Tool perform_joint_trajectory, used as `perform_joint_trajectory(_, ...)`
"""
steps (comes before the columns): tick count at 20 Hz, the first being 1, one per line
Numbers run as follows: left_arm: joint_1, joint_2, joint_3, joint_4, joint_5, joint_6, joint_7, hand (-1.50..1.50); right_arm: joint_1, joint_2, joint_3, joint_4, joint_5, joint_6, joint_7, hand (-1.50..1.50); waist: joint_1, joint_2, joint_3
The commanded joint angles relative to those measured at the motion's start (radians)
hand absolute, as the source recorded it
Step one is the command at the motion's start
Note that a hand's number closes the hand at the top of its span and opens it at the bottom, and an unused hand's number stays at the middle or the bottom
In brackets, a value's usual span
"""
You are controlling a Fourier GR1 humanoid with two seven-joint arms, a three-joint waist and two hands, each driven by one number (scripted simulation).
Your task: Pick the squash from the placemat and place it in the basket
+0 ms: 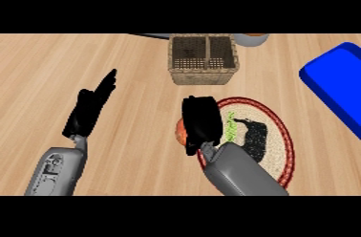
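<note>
Where my right hand [200, 120] curls over the left rim of the placemat [281, 135], I can see only a sliver of the squash [181, 131]: an orange-red bulge peeking out at the hand's left side, at the mat's edge. The fingers are bent around it, so I read the hand as closed on the squash, though most of the vegetable is hidden beneath the black palm. The grey right forearm runs down and to the right across the mat's lower half.

The placemat itself is round and woven, cream with a dark red border. On it, just right of my hand, sits a dark shape with a small green patch beside it; I cannot tell what that is.

The wicker basket [203, 72] stands above the mat, near it but apart, with two compartments open to view.

My left hand [90, 107] rests well to the left on the bare wooden counter [134, 150], fingers straight and holding nothing.

A blue object [337, 83] lies at the right edge.
</note>
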Motion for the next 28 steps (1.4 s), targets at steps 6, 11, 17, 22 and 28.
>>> perform_joint_trajectory(6,-0.057,-0.022,-0.040,0.026,-0.017,-0.014,0.000,0.00,-0.352,0.003,-0.072,0.025,-0.260,-0.098,0.253,1.50,0.069,0.009,0.006)
perform_joint_trajectory(11,-0.062,-0.029,-0.043,0.049,-0.015,-0.019,0.001,0.00,-0.547,0.003,-0.134,0.014,-0.339,-0.272,0.372,1.50,0.071,0.000,0.003)
perform_joint_trajectory(17,-0.089,-0.045,-0.038,0.062,-0.022,0.005,0.028,0.00,-0.840,0.003,-0.195,0.140,-0.355,-0.323,0.467,1.50,0.046,-0.006,-0.002)
perform_joint_trajectory(22,-0.090,-0.024,-0.020,0.072,-0.018,-0.001,0.010,0.00,-1.034,0.003,-0.274,0.280,-0.396,-0.345,0.497,1.50,0.033,-0.005,-0.004)
perform_joint_trajectory(28,-0.128,-0.004,0.014,0.082,-0.012,0.008,0.028,0.00,-1.220,0.003,-0.328,0.479,-0.394,-0.382,0.512,1.50,0.003,0.001,-0.005)
